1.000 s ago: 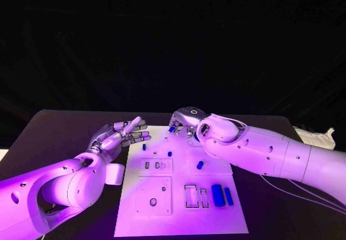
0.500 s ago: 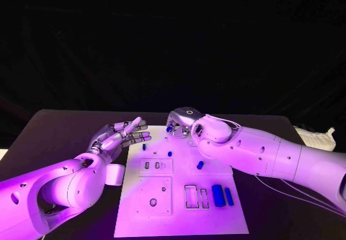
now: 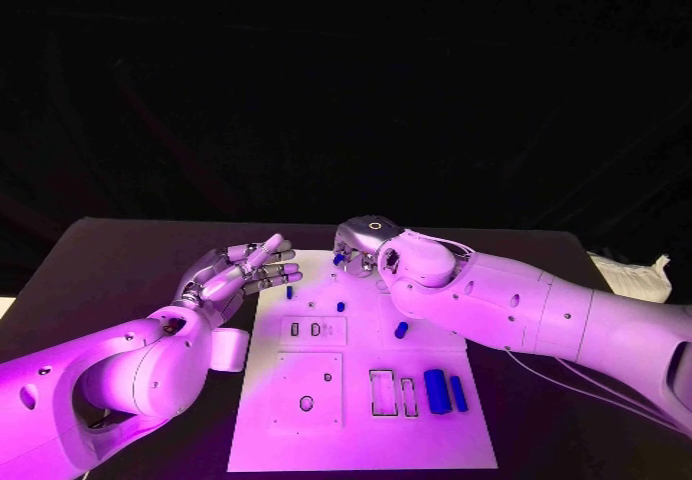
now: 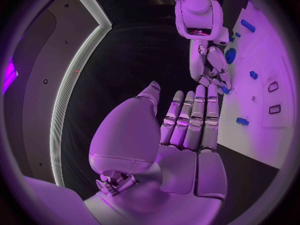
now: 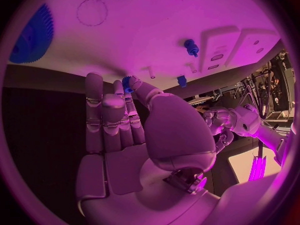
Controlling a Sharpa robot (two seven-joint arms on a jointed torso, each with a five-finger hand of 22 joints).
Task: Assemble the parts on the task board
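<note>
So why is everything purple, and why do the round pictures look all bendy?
Head view: coloured light tints the white task board and both arms violet, while the black table stays dark. Left wrist view: a fisheye lens curves the board's straight edge behind the open left robot hand. Right wrist view: pinker light, the same bending, and the right robot hand pinches a small blue part.
</note>
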